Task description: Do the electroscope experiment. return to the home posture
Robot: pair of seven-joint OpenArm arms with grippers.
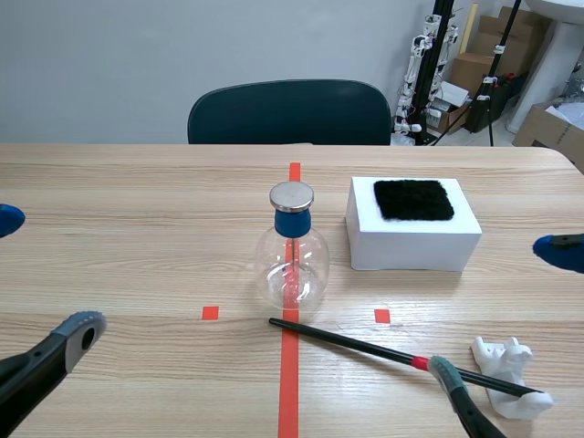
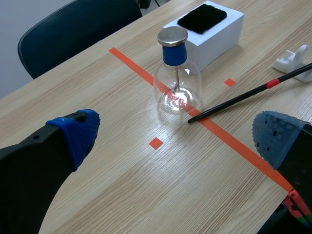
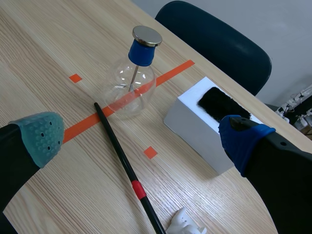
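The flask (image 1: pixel 291 265) is stood upright on the surface (image 1: pixel 137 201), on the orange-red centre line, with its blue stopper (image 1: pixel 293 223) and metal disc (image 1: pixel 291 194) on top. It is seen to be clear glass with a thin stem inside. It is judged light, fragile and slippery on its round belly, so it would best be taken at the stopper neck, where a firmer, narrower hold is offered.

The rod (image 1: pixel 365 349) is laid flat, its bare end just beside the flask base and its far end rested on the white stand (image 1: pixel 506 360). It is judged stiff, thin and light, and apt to roll. A hold near the red band (image 1: pixel 420 362) would keep it balanced.

The white box (image 1: pixel 412 239) with the black pad (image 1: pixel 413 199) is set just beside the flask, apart from it. A chair (image 1: pixel 288 111) is seen behind the surface.

The left tool (image 2: pixel 178 136) is released, fingers spread wide, with nothing held, and is kept well back from the flask. The right tool (image 3: pixel 140 138) is likewise released and empty, above the rod without touching it.

With nothing grasped, the experiment is judged finished and only the home posture is left to be reached. Care is called for that the rod and flask are not brushed by the right tool
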